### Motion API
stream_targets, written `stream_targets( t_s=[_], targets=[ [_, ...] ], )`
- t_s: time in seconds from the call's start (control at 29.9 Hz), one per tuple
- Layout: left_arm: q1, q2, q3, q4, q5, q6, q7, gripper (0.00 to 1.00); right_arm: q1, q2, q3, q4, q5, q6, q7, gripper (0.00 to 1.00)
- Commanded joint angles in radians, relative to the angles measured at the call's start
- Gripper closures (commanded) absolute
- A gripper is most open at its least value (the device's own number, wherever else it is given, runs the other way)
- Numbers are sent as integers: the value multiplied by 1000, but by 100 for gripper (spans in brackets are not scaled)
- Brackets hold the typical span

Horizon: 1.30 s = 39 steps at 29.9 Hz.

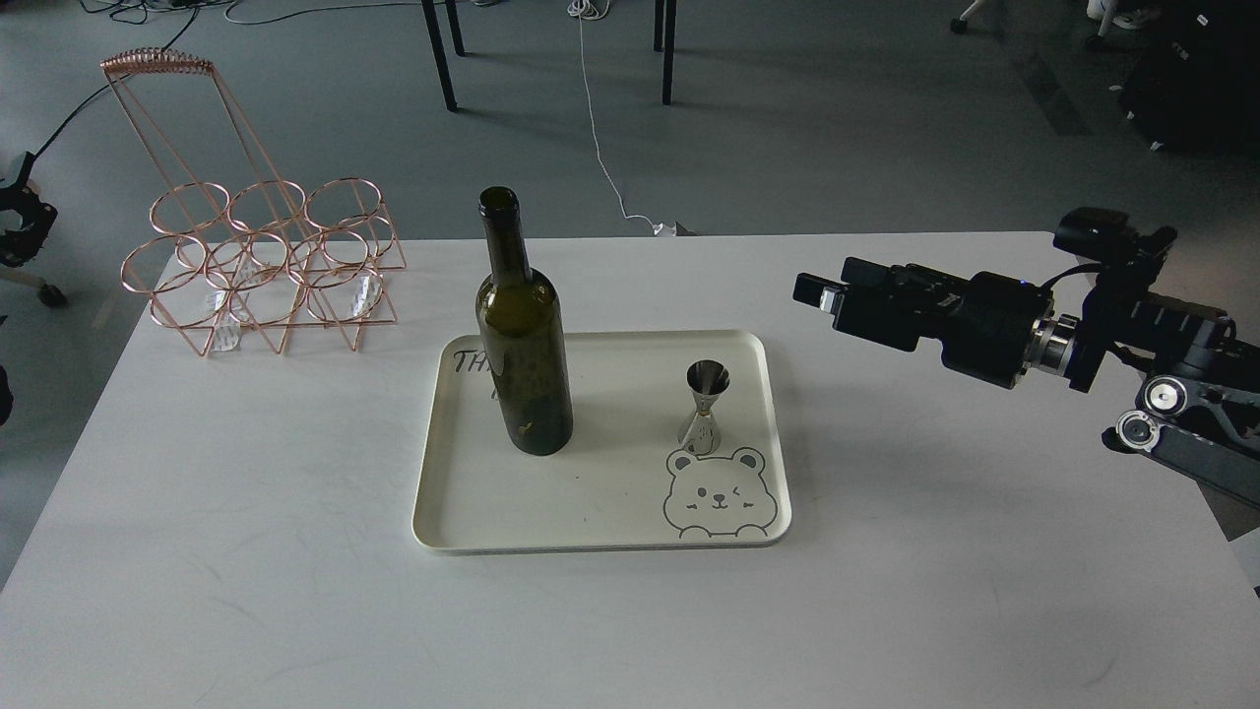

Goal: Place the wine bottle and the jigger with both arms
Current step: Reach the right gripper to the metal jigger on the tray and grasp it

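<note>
Right tool (822, 295), its finger state not discernible, points left from well right of the tray (448, 522) on the worktop (246, 551), where the upright jigger (706, 409) stands nearer it than the upright wine bottle (522, 345); left tool unseen.

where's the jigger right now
In the head view the jigger stands upright on the right part of the cream tray, right of the wine bottle and just above the printed bear.

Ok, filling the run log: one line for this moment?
wine bottle upright on tray | jigger upright on tray, right of bottle | right gripper off tray, holding nothing | left gripper not in view
</note>
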Motion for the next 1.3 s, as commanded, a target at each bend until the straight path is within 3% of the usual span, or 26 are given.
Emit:
stream_targets(
  t_s=[0.0, 0.57, 0.87, 1.27],
  targets=[
    [3, -1, 0, 0, -2, 0, -2, 1, 4, 72, -97, -64, -71, -74, 0, 1],
    [6, -1, 0, 3, -2, 0, -3, 1, -8, 283, -241, -329, -165, -206, 0, 2],
    [6, 0, 0, 8, -2, 0, -3, 1, 2, 395, -277, -423, -165, -221, 0, 10],
    [5, 3, -1, 8, -3, 0, -3, 1, 9, 463, -278, -478, -165, -274, 0, 40]
  ],
)
